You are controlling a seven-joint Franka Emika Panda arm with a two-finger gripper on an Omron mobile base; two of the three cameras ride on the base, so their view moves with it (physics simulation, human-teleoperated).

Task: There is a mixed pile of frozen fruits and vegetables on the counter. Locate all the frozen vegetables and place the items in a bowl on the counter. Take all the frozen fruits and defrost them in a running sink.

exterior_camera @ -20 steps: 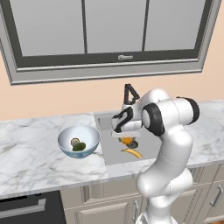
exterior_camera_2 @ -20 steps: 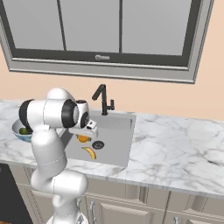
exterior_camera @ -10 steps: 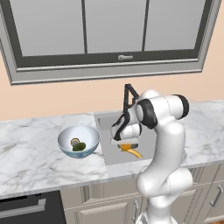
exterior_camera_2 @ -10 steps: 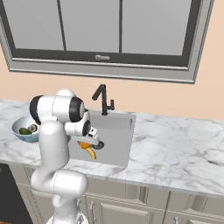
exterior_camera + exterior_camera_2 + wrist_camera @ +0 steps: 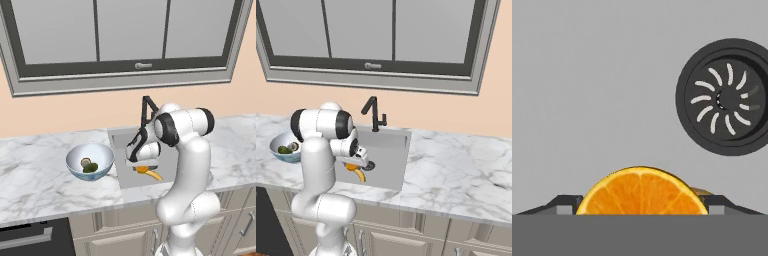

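The orange fruit, cut face showing, sits pinched between the gripper's two dark fingertips, low over the grey sink floor; the round dark drain lies at two o'clock from it. The banana rests in the basin just beneath the hand; the black faucet rises behind. At nine o'clock, on the marble counter, the bowl holds the green vegetable and mushroom.

One bowl holding seemingly two vegetables, one banana, one orange.
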